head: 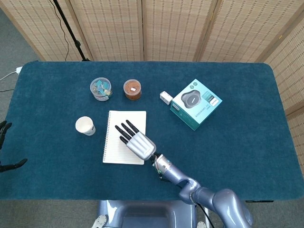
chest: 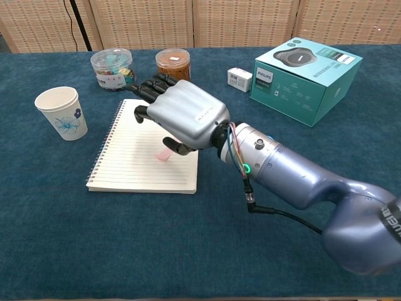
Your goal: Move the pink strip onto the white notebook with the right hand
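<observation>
The white spiral notebook [head: 114, 148] lies left of the table's middle. In the chest view a short pink strip [chest: 164, 154] rests on its lined page [chest: 128, 164], just under the palm and beside the thumb. My right hand [chest: 182, 114] hovers over the notebook with its fingers stretched out and apart, holding nothing. From the head view the same hand [head: 136, 141] covers the notebook's right side and hides the strip. Only the dark fingers of my left hand [head: 4, 129] show at the far left edge, apart and holding nothing.
A paper cup [chest: 61, 113] stands left of the notebook. Behind it are a clear jar of clips [chest: 113, 68] and a jar of rubber bands [chest: 173, 66]. A small white box [chest: 240, 79] and a teal carton [chest: 305, 70] sit at the back right.
</observation>
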`<state>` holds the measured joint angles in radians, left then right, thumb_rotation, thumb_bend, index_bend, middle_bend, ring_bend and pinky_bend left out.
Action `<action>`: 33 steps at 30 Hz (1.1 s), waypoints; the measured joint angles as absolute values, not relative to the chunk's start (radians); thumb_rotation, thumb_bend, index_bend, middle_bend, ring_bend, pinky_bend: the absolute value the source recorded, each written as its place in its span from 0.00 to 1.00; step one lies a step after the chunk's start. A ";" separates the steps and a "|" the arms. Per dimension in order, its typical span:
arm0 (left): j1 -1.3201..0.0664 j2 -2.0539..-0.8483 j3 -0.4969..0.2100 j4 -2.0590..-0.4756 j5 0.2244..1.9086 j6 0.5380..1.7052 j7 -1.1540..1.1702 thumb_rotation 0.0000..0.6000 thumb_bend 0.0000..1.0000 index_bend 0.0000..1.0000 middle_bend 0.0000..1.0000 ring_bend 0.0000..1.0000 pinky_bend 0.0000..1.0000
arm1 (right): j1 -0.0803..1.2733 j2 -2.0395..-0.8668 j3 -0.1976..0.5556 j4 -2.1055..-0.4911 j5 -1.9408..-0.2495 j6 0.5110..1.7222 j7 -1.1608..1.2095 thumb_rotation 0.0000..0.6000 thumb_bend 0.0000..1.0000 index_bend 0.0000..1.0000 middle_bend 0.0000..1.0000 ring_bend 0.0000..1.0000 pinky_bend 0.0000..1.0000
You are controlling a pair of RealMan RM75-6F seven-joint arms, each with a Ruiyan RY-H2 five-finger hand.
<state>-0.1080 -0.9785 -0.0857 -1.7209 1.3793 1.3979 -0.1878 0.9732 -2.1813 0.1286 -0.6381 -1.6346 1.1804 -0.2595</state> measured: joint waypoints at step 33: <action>-0.242 -1.002 -0.109 -1.705 1.581 1.371 -0.121 1.00 0.00 0.00 0.64 0.52 0.54 | 0.678 -1.431 0.126 -1.365 -1.529 1.350 -0.382 1.00 0.00 0.04 0.00 0.00 0.00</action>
